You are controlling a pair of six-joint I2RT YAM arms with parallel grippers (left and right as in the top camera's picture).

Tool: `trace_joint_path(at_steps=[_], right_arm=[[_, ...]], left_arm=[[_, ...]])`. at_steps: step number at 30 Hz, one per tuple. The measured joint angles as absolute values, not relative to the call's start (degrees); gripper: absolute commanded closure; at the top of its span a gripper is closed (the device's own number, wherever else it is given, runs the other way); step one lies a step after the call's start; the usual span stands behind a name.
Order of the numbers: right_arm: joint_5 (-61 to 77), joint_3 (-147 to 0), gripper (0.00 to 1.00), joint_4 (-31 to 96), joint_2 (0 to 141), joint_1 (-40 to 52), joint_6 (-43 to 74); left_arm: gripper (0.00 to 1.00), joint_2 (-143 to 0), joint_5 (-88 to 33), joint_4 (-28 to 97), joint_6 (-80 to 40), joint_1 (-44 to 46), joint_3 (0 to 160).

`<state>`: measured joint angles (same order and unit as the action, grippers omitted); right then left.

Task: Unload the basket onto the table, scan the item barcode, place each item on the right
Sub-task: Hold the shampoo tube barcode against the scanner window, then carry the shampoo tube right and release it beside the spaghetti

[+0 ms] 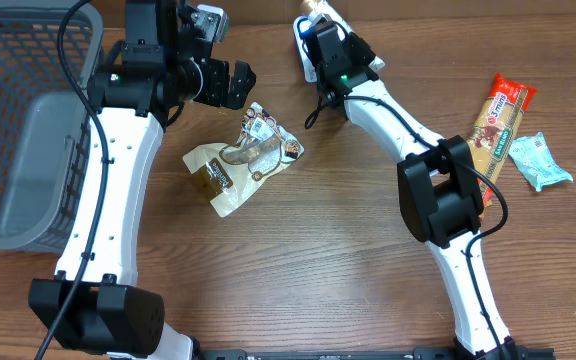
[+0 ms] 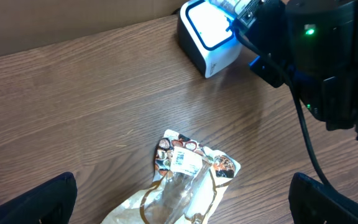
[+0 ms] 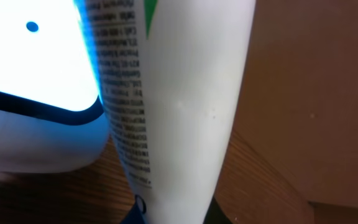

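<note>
White tube (image 3: 179,93) is sitting clenched in the right gripper (image 1: 318,28) at the tabletop's (image 1: 298,260) 12 o'clock, just beside the glowing scanner (image 2: 209,34); the left gripper (image 1: 230,85) is hanging released at the snack pouch's (image 1: 243,160) 12 o'clock.

In the right wrist view the white tube (image 3: 179,93) fills the frame, cut off top and bottom. Its small print is too blurred to read, and the scanner (image 3: 30,74) runs off the left edge. Overhead, the right pincer (image 1: 315,25) is mostly hidden under its own wrist and the basket (image 1: 28,60) is cut by the left edge. In the left wrist view the pouch (image 2: 185,186) and the left pincer's (image 2: 179,193) dark fingers (image 2: 39,202) run off the bottom.
</note>
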<state>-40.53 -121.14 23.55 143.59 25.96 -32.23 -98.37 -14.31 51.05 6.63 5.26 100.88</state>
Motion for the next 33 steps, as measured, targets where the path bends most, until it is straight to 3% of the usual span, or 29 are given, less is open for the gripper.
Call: trace_joint_path(at_steps=[21, 27, 33], right_arm=[[-47.53, -121.14, 0.96, 23.46, 144.2, 27.57, -32.16], [-42.59, -121.12, 0.96, 37.1, 139.48, 28.6, -25.32], [-23.73, -121.01, 0.96, 56.31, 123.9, 26.68, -10.26]], left_arm=[[0.0, -98.37, -14.31, 51.05, 6.63, 5.26, 100.88], [0.01, -98.37, -14.31, 51.03, 6.63, 5.26, 100.88], [0.0, -98.37, -14.28, 51.03, 6.63, 5.26, 100.88]])
